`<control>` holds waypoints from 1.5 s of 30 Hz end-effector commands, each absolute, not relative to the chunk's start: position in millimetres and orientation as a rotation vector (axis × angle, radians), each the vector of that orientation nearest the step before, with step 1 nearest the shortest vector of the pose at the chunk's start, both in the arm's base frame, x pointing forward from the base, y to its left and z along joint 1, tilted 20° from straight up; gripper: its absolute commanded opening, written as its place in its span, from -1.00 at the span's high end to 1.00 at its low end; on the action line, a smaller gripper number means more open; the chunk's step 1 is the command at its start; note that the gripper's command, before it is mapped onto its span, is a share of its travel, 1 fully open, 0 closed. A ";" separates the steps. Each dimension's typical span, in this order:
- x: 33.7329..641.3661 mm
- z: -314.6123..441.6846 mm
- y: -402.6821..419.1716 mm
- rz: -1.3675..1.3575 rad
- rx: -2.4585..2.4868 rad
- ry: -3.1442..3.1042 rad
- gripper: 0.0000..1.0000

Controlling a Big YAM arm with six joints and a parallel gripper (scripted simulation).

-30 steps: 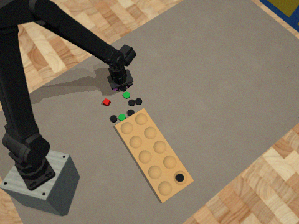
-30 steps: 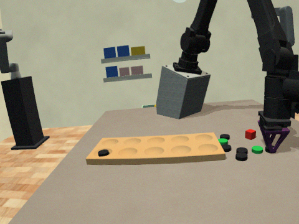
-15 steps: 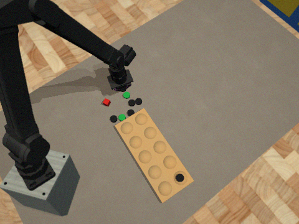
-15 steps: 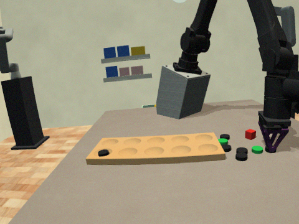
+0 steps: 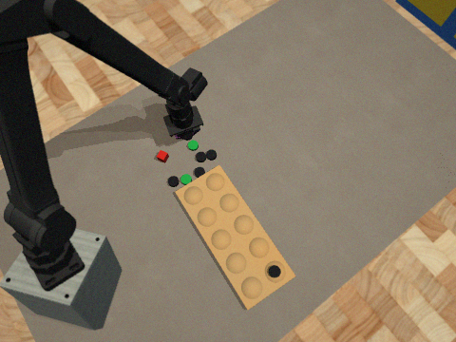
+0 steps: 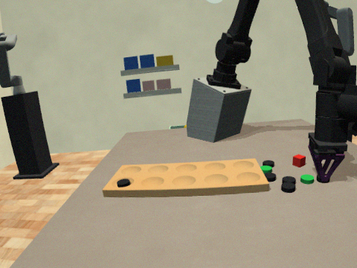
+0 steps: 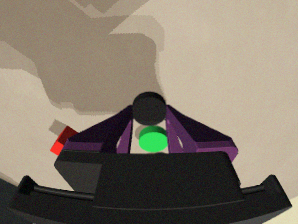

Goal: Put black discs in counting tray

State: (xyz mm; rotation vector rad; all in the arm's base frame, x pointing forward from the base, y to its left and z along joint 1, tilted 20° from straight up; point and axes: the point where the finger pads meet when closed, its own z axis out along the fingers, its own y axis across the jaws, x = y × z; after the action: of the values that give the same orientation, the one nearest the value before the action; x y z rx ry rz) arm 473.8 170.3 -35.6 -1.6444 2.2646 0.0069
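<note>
Fingers [image 5: 180, 137] [image 6: 320, 168] grip the black disc [image 5: 187, 137] [image 6: 320, 181] [image 7: 149, 108] beside the near green disc [image 5: 193, 145] [image 6: 307, 179] [image 7: 153, 141] (an off-centre pinch could let it slip).

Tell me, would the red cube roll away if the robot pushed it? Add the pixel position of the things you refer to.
Probably not: the red cube [image 5: 162, 156] [image 6: 299, 161] [image 7: 63, 140] has flat sides, so it would likely slide. Its small, blocky shape suggests it is stiff and unlikely to tip.

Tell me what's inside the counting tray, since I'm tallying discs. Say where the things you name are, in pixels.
The counting tray [image 5: 233, 239] [image 6: 186, 193] holds one black disc [image 5: 274, 271] [image 6: 123, 182], in a corner pocket. The other nine pockets are empty. Whatever lies beneath the tray is covered.
</note>
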 end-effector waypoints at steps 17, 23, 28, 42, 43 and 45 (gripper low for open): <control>491.0 -23.6 178.9 -0.006 -1.615 2.240 1.00; 469.6 14.7 158.7 -0.007 -1.626 2.247 1.00; 469.7 78.2 152.7 -0.023 -1.608 2.216 1.00; 479.1 60.1 99.0 -0.016 -1.637 2.257 1.00; 482.3 56.1 81.3 -0.018 -1.641 2.261 1.00; 485.1 51.6 61.2 -0.020 -1.645 2.265 1.00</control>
State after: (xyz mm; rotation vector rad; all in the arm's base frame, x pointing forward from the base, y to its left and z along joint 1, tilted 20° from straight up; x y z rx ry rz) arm 461.1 93.7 44.2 -1.6138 2.3055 0.0168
